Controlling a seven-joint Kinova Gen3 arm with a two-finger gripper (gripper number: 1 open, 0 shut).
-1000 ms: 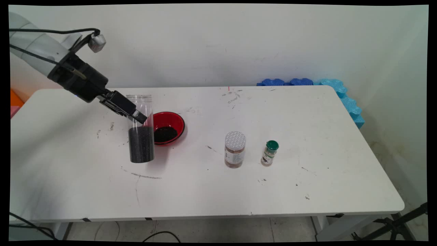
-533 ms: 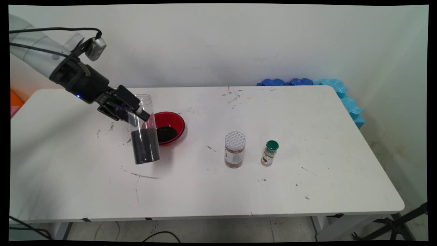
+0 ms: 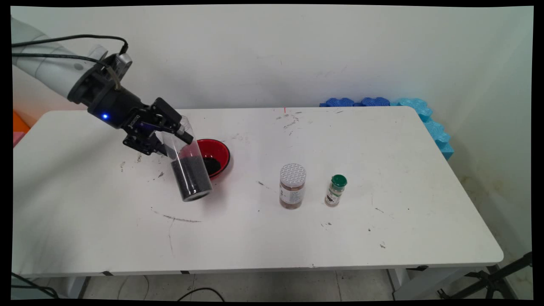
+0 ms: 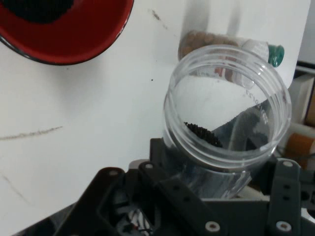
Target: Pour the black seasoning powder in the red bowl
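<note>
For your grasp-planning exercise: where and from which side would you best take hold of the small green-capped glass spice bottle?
Grip the small green-capped glass spice bottle across its body below the cap, probably from above or the open right side: it stands upright, with the silver-lidded brown jar close on its left.

It looked like a lab — a scuffed white table (image 3: 272, 238), bare wall (image 3: 297, 51), blue foam pads (image 3: 425, 112).

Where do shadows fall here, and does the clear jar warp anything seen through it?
Main view: the clear jar, held tilted in the tool, throws a soft, faint shadow on the white table to its lower right. Hand view: the brown-filled jar and the green-capped bottle show bent through the clear jar's wall.
</note>
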